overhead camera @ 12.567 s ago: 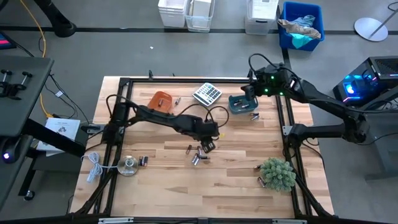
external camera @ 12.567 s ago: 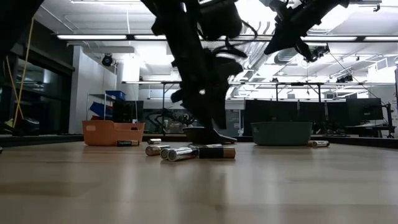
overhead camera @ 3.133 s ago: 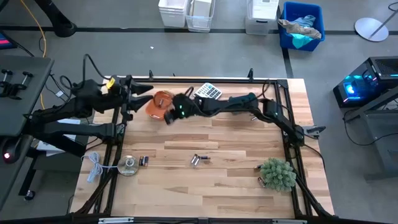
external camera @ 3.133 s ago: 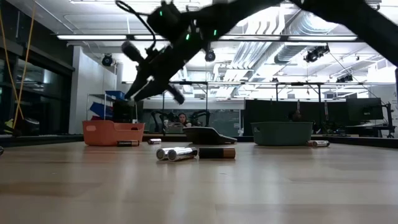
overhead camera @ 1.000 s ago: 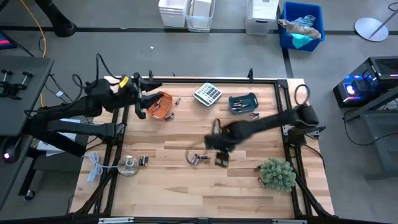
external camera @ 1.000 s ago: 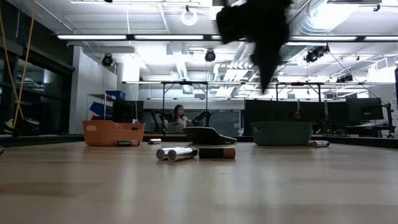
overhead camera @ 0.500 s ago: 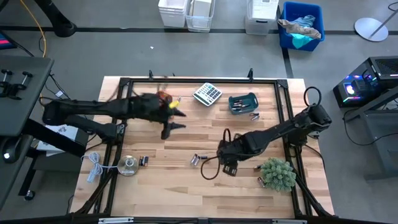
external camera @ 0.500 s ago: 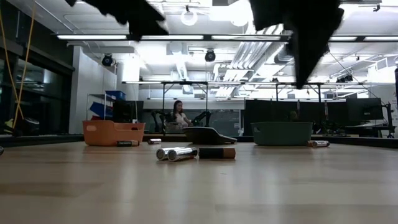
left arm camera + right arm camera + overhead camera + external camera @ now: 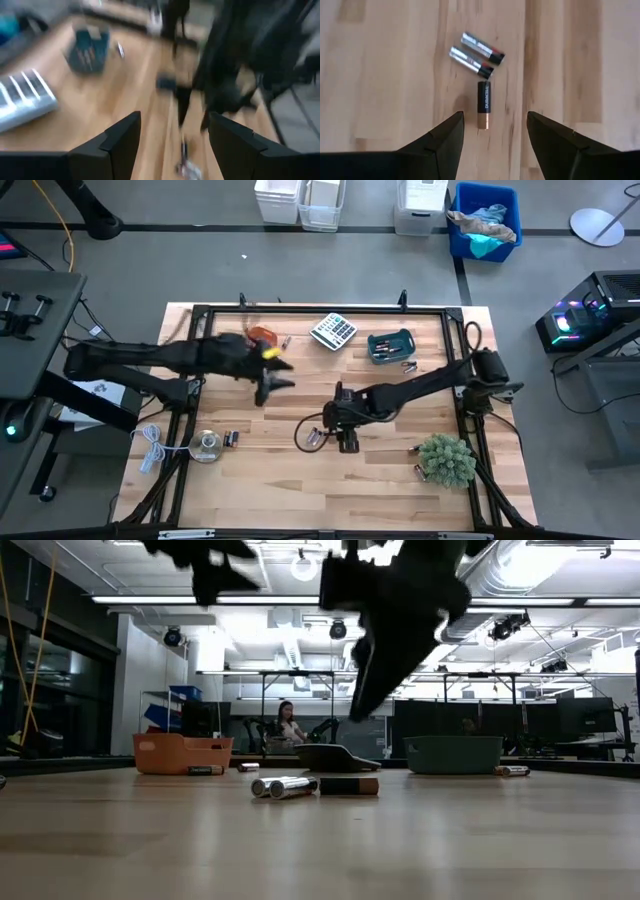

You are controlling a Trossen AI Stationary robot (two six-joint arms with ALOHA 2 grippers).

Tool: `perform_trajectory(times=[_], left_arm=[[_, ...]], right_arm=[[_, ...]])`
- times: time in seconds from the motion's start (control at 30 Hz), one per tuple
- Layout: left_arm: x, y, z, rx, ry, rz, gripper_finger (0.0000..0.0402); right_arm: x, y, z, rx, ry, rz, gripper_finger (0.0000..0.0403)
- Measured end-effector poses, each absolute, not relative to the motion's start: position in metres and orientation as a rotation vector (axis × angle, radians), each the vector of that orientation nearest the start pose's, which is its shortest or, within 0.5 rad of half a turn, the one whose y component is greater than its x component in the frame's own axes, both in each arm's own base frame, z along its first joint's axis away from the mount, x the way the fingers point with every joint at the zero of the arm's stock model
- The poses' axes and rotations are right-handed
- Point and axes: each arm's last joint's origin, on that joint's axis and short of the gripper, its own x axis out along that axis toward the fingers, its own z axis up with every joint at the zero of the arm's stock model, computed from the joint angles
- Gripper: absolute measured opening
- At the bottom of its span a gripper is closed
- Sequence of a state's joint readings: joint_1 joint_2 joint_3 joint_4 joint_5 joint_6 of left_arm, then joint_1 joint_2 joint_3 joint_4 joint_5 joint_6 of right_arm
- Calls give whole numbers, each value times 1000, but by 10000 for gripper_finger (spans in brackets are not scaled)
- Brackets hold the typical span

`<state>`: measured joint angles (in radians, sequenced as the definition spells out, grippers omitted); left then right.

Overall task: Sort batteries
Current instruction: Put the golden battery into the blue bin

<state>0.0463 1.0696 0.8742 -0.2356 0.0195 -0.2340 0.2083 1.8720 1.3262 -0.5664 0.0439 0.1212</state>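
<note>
Three batteries lie together at mid-table: two silvery ones (image 9: pixel 482 48) (image 9: pixel 470 60) and a black one with a copper end (image 9: pixel 484 104). From above, the cluster (image 9: pixel 317 437) shows just left of my right gripper (image 9: pixel 346 438). That gripper (image 9: pixel 495 146) is open and points down above them, touching nothing. My left gripper (image 9: pixel 272 388) hangs open in the air right of the orange bowl (image 9: pixel 262 336). The teal bowl (image 9: pixel 390 346) holds batteries. Loose batteries lie at the left (image 9: pixel 230 438), beside the teal bowl (image 9: pixel 408 366) and by the plant (image 9: pixel 420 471).
A grey calculator (image 9: pixel 333 330) lies at the far edge between the bowls. A round clear-and-metal disc (image 9: pixel 205 446) sits near the left front, a green plant (image 9: pixel 447 460) at the right front. A black frame (image 9: pixel 300 308) runs round the table. A person sits in the room behind (image 9: pixel 288 726).
My left gripper has swung from the orange bowl toward the table's right and near side and now hangs over bare wood. My right gripper drifted toward the plant, then came back left to the three batteries. Both are now open; the batteries have not moved.
</note>
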Motion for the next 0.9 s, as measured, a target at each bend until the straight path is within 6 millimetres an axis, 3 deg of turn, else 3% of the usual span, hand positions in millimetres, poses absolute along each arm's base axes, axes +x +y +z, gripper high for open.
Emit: perform_trajectory(times=[0.2, 0.43, 0.77, 0.9], left_arm=[[189, 13, 354, -181, 119, 208, 215], [153, 15, 372, -143, -5, 333, 215], [152, 16, 373, -154, -17, 375, 215], [154, 17, 372, -166, -10, 376, 215]], right_arm=[[380, 72, 181, -47, 1127, 80, 210], [386, 56, 190, 36, 1121, 47, 210], [391, 49, 196, 70, 1090, 21, 210], [385, 63, 192, 37, 1138, 102, 210]])
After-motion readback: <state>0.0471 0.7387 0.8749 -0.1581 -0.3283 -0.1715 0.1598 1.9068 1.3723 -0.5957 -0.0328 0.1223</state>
